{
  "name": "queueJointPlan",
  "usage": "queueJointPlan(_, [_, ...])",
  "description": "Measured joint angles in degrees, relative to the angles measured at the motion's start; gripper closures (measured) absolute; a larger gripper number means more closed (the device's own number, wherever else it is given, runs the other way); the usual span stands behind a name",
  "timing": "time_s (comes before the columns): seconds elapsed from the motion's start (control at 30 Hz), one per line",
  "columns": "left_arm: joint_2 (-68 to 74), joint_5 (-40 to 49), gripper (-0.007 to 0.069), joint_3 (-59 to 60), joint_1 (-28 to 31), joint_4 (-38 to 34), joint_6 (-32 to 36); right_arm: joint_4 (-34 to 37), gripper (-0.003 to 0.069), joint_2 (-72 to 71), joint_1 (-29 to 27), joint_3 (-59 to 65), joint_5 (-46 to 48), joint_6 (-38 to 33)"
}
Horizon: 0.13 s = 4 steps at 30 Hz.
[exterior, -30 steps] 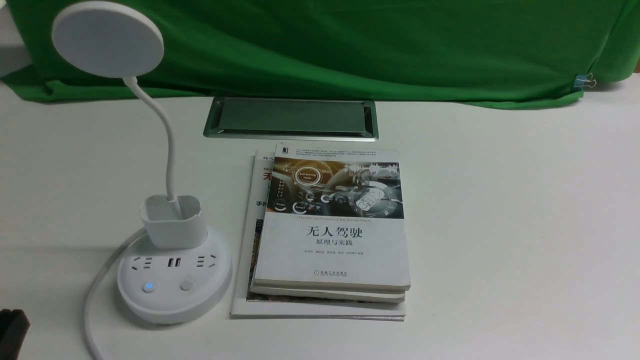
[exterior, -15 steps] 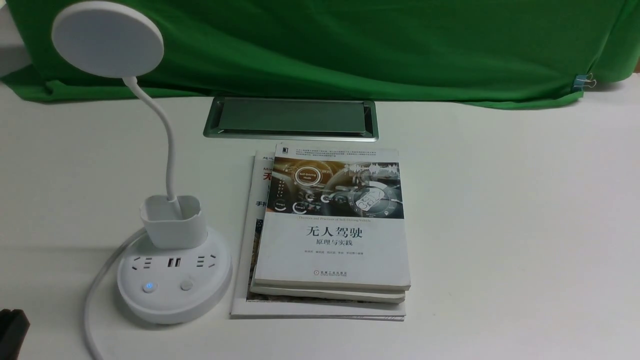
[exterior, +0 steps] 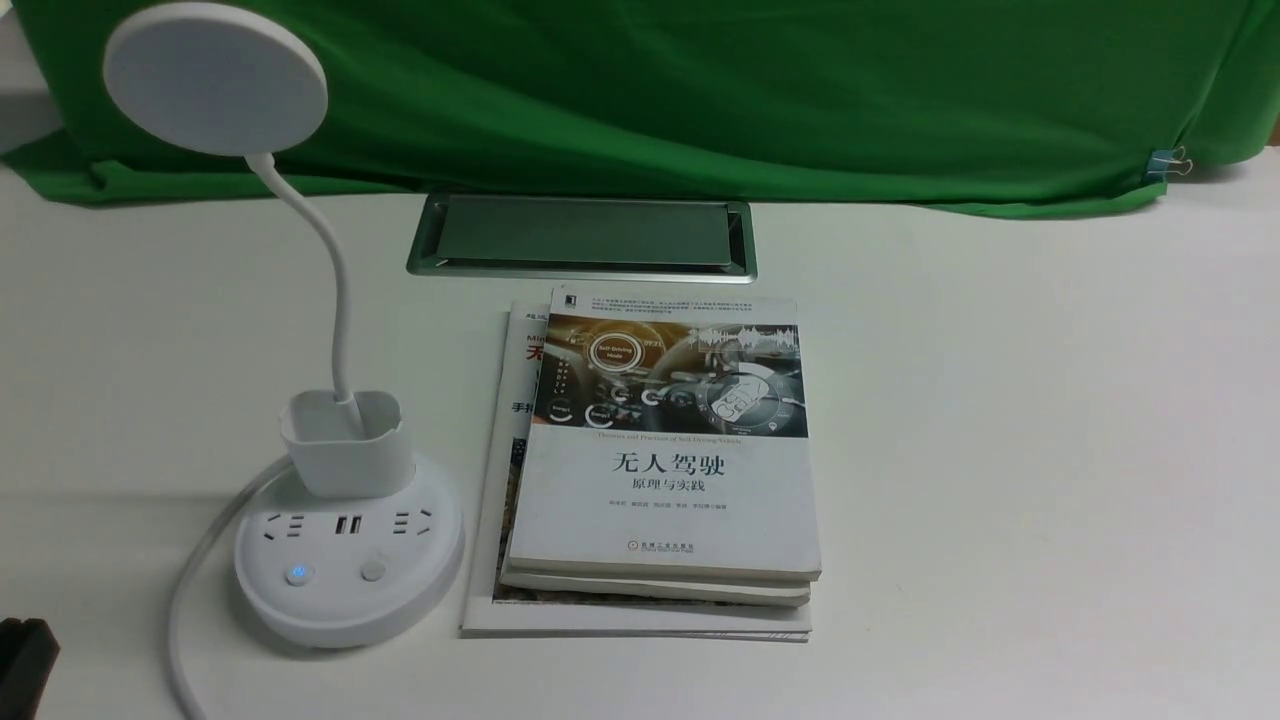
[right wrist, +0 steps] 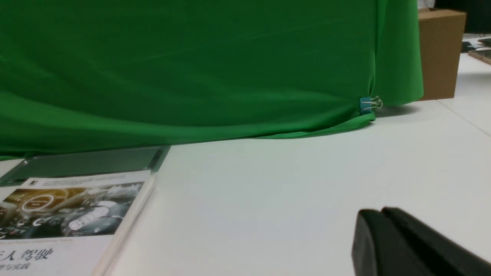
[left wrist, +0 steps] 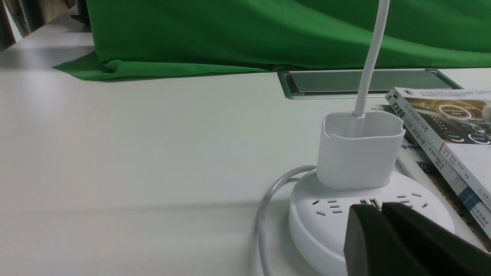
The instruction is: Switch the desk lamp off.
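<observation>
The white desk lamp (exterior: 345, 470) stands at the front left of the table. Its flat round head (exterior: 215, 78) is high at the far left, on a thin bent neck. A small cup holder (exterior: 348, 443) sits on the round base (exterior: 350, 600), which has sockets, a blue-lit button (exterior: 297, 574) and a plain button (exterior: 373, 571). My left gripper (exterior: 20, 660) is a black tip at the front left corner, apart from the base. In the left wrist view the gripper (left wrist: 379, 209) is shut and empty before the base (left wrist: 318, 222), covering both buttons. My right gripper (right wrist: 378, 214) is shut and empty over bare table.
A stack of books (exterior: 665, 470) lies right beside the lamp base. A metal cable hatch (exterior: 582, 235) is set in the table behind the books. A green cloth (exterior: 700, 90) covers the back. The lamp's white cord (exterior: 185, 600) loops left of the base.
</observation>
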Motion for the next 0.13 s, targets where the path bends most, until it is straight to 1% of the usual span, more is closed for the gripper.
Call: queueJointPlan(0.13, [0.00,0.00,0.0605,0.00,0.00,0.00,0.00,0.00,0.0622,0.00,0.00,0.00,0.00,0.07])
